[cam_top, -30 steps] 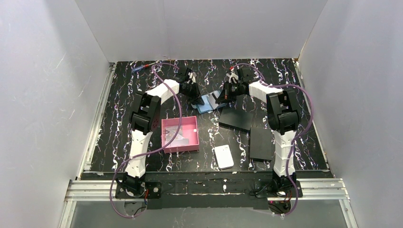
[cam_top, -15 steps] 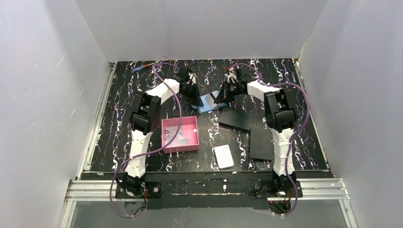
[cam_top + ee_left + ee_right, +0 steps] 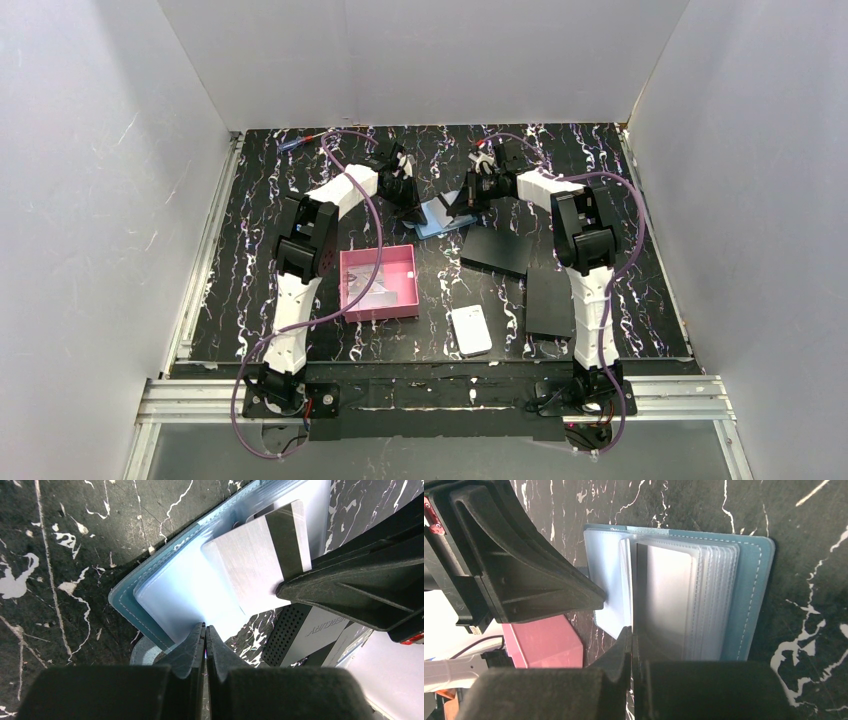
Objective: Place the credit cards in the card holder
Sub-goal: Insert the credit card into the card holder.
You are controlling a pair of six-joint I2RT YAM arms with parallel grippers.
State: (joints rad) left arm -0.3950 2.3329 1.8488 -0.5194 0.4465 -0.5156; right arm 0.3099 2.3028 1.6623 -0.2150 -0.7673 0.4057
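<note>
where the two arms meet at the far middle of the table (image 3: 258, 210), the card holder (image 3: 432, 218) lies open. left wrist: left gripper (image 3: 205, 631) pinched together on the holder's pale inner sleeve. right wrist: right gripper (image 3: 631, 636) clamped on a credit card (image 3: 665, 600), set among the sleeves.
</note>
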